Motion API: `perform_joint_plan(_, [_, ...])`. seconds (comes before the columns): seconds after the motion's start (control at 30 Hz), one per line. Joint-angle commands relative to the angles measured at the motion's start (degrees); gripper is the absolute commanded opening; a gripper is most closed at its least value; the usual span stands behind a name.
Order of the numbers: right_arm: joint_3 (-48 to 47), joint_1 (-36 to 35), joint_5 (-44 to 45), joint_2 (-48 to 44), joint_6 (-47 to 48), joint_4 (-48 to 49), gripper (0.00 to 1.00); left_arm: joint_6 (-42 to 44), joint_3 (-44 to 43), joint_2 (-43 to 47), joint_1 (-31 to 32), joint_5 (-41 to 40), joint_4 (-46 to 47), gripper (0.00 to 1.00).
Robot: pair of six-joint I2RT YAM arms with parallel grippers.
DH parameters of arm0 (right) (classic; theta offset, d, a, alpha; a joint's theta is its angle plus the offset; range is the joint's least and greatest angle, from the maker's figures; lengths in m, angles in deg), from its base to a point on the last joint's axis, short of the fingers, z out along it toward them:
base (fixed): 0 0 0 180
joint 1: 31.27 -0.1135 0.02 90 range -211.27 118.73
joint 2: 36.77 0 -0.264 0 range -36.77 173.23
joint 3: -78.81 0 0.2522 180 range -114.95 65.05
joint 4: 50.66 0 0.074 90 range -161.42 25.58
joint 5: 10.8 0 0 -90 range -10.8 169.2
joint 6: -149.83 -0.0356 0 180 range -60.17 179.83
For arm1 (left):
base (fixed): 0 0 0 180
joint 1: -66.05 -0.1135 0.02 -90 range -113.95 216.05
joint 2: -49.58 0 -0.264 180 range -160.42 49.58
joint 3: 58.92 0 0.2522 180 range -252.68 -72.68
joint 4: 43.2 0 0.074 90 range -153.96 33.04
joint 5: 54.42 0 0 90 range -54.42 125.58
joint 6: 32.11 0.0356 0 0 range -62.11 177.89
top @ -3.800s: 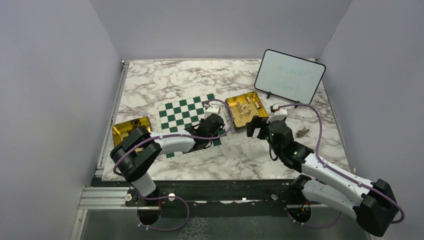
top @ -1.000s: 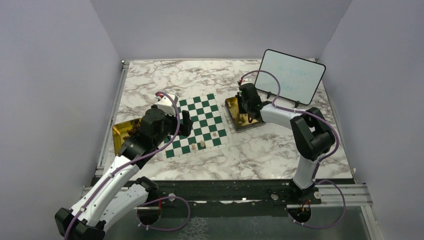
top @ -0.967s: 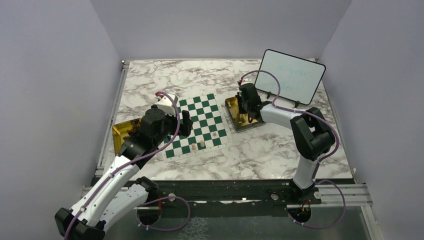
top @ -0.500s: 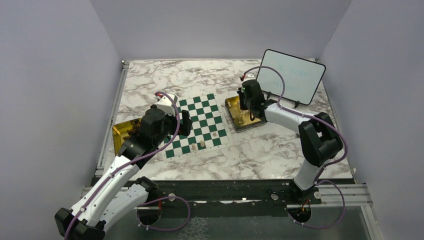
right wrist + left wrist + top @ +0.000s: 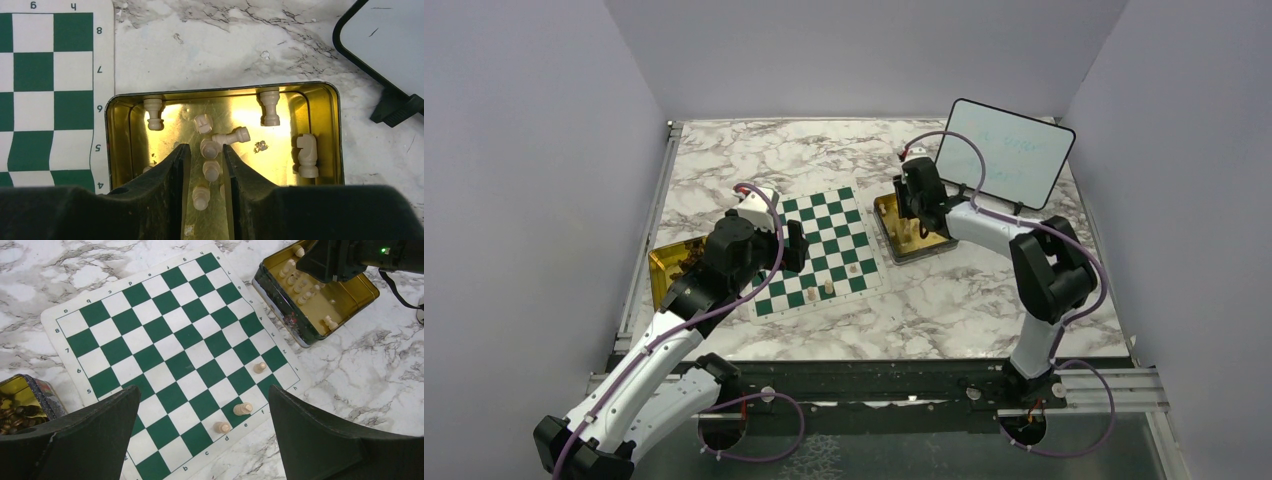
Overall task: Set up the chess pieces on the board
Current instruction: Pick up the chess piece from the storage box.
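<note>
The green-and-white board [image 5: 819, 215] lies mid-table, with three cream chess pieces [image 5: 828, 287] standing near its front right corner. They show as well in the left wrist view [image 5: 243, 409]. My left gripper [image 5: 794, 245] hangs wide open above the board's left side [image 5: 204, 390], holding nothing. My right gripper [image 5: 911, 212] hovers over the right gold tin [image 5: 117, 145], jaws partly open. Several loose pieces lie in that tin, among them a knight [image 5: 306, 152]. Three pawns [image 5: 211, 170] lie on the tin floor in line with the gap between the fingers [image 5: 172, 170], none gripped.
A second gold tin [image 5: 674, 258] with dark pieces sits left of the board. A framed whiteboard [image 5: 1004, 152] stands at the back right, just behind the right tin. Metal rails run along the table's left edge.
The right gripper's jaws have partly closed over the tin, and its wrist has shifted sideways and down. The left arm has risen and opened its jaws wide.
</note>
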Motion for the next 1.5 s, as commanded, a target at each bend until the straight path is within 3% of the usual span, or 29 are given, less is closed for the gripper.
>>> perform_joint_plan(0.0, [-2.40, 0.31, 0.81, 2.46, 1.04, -1.70, 0.35, 0.23, 0.17, 0.93, -0.24, -1.61, 0.07, 0.99])
perform_joint_plan(0.4, [-2.63, 0.34, 0.61, 3.74, 0.81, -2.14, 0.28, 0.18, 0.29, 1.40, -0.24, -1.83, 0.07, 0.99])
perform_joint_plan(0.67, [-2.11, 0.29, 0.64, 1.99, 1.41, -2.71, 0.12, 0.20, 0.31, 1.82, -0.25, -2.07, 0.07, 0.99])
perform_joint_plan(1.47, [1.37, 0.33, -4.86, -11.01, -0.53, -8.27, 0.08, -0.11, 0.38, 1.90, -0.24, -3.28, 0.07, 0.99])
